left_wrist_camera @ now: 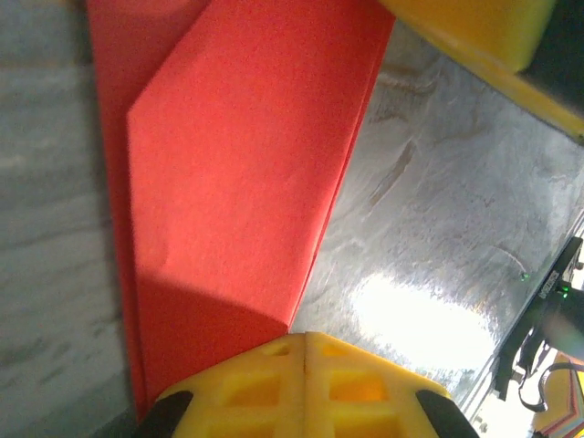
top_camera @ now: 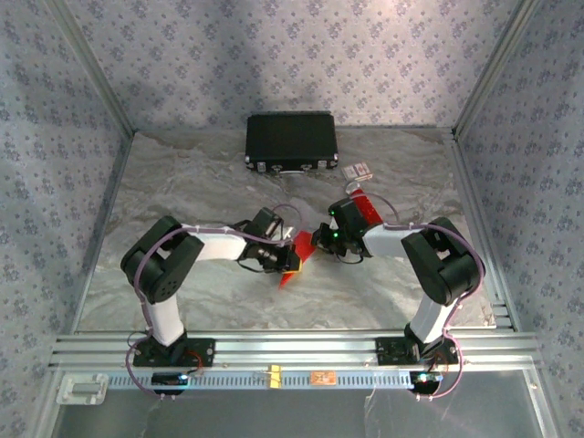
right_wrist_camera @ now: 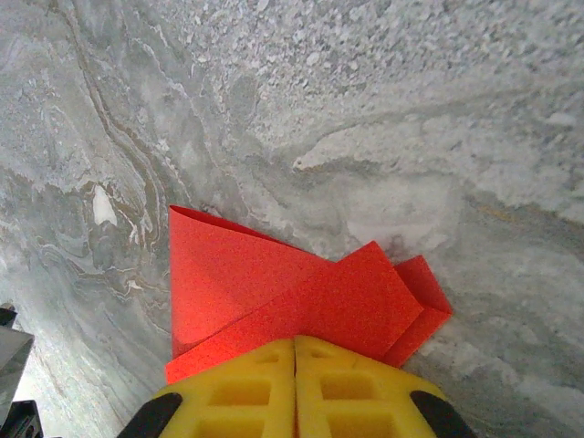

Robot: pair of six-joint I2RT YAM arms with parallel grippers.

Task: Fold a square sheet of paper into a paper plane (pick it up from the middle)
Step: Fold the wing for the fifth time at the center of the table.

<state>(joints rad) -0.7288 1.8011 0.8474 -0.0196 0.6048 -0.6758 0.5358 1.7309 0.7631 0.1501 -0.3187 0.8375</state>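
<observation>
Your left gripper (left_wrist_camera: 303,339) and right gripper (right_wrist_camera: 294,343) both pinch the folded red paper (left_wrist_camera: 228,182), which lies between them. Beyond the right gripper lie a red item (top_camera: 367,212), a small box (top_camera: 359,170) and, farther, a black case (top_camera: 292,141).

The top camera looks down across the whole table (top_camera: 182,182); both wrist cameras face the same red paper (left_wrist_camera: 237,182) up close.

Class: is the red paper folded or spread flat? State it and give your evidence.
Folded. The red paper shows overlapping angled flaps with creases, and the left wrist view shows stacked layered edges.
</observation>
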